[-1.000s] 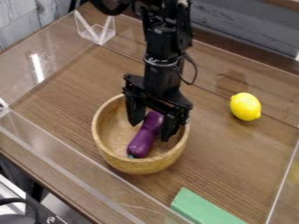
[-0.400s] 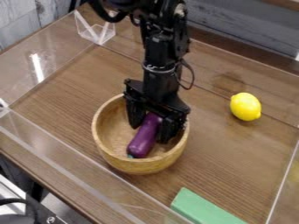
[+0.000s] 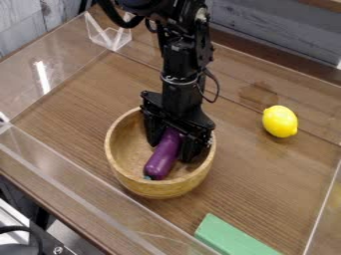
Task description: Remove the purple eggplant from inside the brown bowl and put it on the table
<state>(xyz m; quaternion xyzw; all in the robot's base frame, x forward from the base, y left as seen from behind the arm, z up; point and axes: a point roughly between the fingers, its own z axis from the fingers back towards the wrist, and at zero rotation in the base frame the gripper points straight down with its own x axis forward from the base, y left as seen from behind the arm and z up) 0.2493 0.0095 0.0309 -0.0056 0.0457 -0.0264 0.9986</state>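
Observation:
The purple eggplant (image 3: 162, 158) lies inside the brown bowl (image 3: 131, 172), slanted from its upper right toward its lower left. My black gripper (image 3: 177, 139) points straight down into the bowl and stands open. Its fingers (image 3: 154, 129) straddle the upper end of the eggplant, one on each side. I cannot tell whether the pads touch the eggplant. The bowl rests on the dark wood-grain table (image 3: 266, 179).
A yellow lemon (image 3: 278, 122) lies on the table to the right of the bowl. A flat green block (image 3: 242, 239) sits at the front edge. Clear acrylic walls (image 3: 54, 70) edge the table, with a clear stand (image 3: 110, 32) at the back left.
The gripper has sunk slightly deeper into the bowl around the eggplant. The eggplant and bowl have not moved.

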